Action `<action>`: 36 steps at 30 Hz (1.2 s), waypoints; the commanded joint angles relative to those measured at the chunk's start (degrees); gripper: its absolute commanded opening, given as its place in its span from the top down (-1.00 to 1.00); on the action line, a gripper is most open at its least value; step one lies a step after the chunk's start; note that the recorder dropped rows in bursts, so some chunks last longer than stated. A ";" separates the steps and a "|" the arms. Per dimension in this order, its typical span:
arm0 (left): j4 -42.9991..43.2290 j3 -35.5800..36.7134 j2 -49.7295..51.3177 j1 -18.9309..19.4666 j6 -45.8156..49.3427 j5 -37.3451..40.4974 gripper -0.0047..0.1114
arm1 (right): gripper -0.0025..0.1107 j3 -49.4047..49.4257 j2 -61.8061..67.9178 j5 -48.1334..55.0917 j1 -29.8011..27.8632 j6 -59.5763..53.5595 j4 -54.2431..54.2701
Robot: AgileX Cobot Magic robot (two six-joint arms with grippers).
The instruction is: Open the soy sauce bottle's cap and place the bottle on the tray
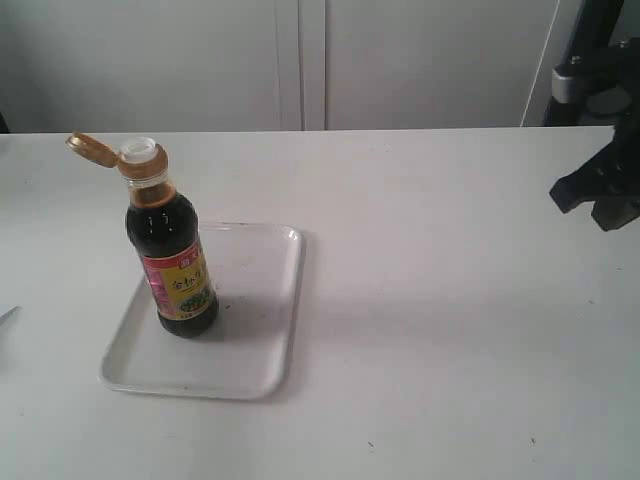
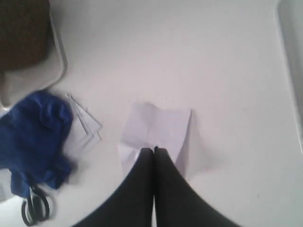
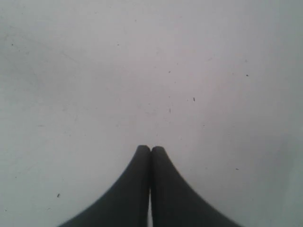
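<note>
Soy sauce bottle (image 1: 172,255) upright on the tray (image 1: 262,300), toward the tray's 9 o'clock side, red-and-yellow label facing the exterior camera. Cap (image 1: 92,149) flipped open, hanging off the collar toward 10 o'clock, white spout (image 1: 139,151) bare at the top. Tray flat on the white desk (image 1: 450,320), in the exterior view's 8 o'clock region, dark specks near the bottle's base. Far off at 3 o'clock, close to the picture's edge, right claw (image 1: 605,195) raised above the desk, well apart from tray and bottle; in the right wrist view, right claw's 2 black fingers (image 3: 163,189) pressed together, holding nothing, only bare speckled desk beneath. Left claw (image 2: 154,150) closed on a creased white sheet of paper (image 2: 156,130); nearby a blue cloth (image 2: 33,137), black-handled scissors (image 2: 35,210) just beside it, some folded white papers (image 2: 85,123).
</note>
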 commanded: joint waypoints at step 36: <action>-11.88 33.68 -40.04 0.04 -12.52 -26.00 0.92 | 0.96 45.32 -64.57 -50.59 -2.38 4.69 6.75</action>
